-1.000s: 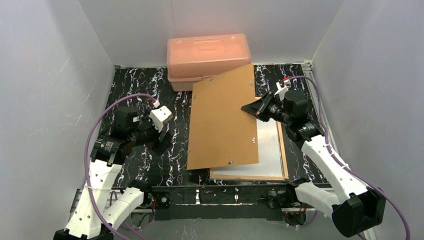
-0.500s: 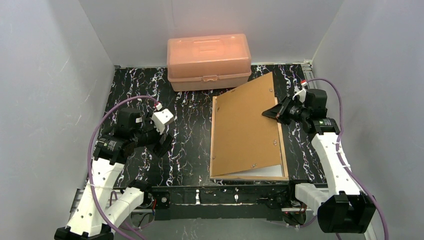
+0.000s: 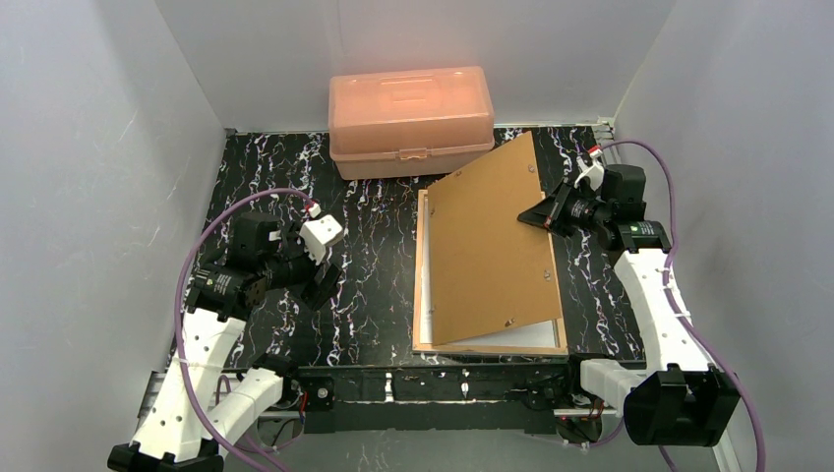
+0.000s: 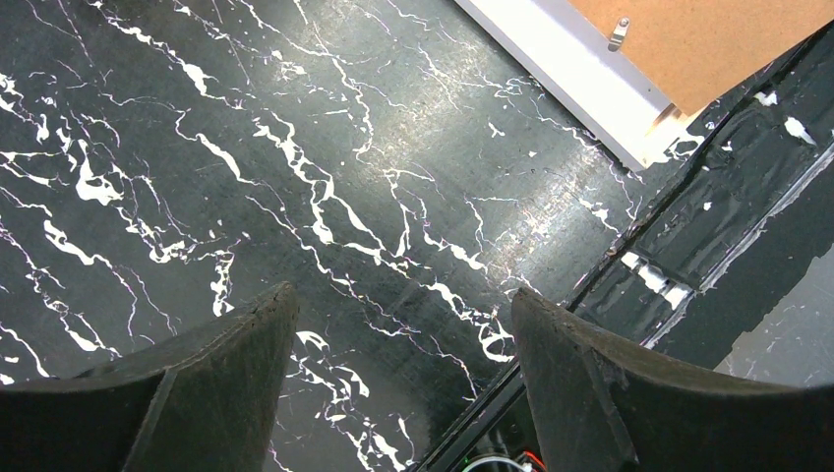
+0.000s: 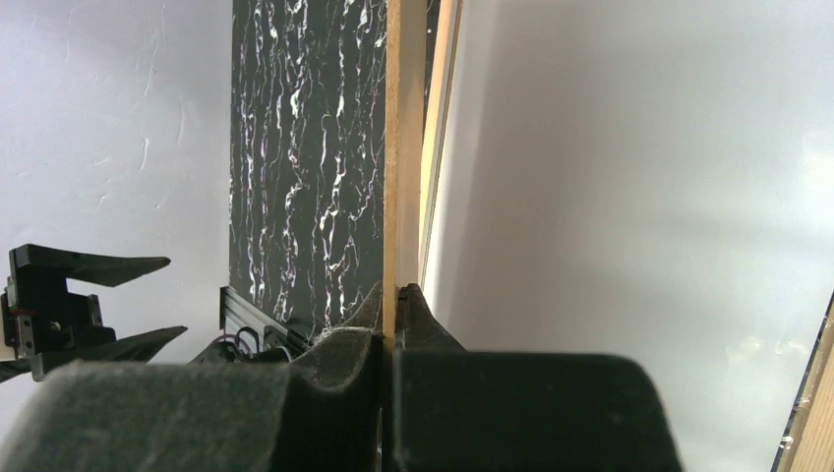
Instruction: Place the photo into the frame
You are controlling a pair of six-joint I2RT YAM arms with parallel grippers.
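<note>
The frame [image 3: 421, 300] lies flat at the table's right, its tan wood back up. White sheet [image 3: 536, 336] shows inside its rails; whether this is the photo I cannot tell, no print is visible. My right gripper [image 3: 539, 214] is shut on the right edge of the brown backing board [image 3: 487, 246], holding it tilted above the frame with its near edge low. In the right wrist view the board's thin edge [image 5: 391, 147] is pinched between the pads, beside a frame rail [image 5: 439, 118]. My left gripper [image 3: 323, 283] hovers open over bare table, left of the frame.
An orange plastic box [image 3: 411, 108] stands at the back, just behind the raised board. Grey walls close in both sides. In the left wrist view my left gripper [image 4: 403, 300] hangs near the table's front rail [image 4: 708, 236], with the frame's near-left corner [image 4: 590, 88] beyond.
My right gripper has carried the backing board rightward, from skewed left of the frame to over it, then raised its far right edge a little. The left arm has barely shifted.
</note>
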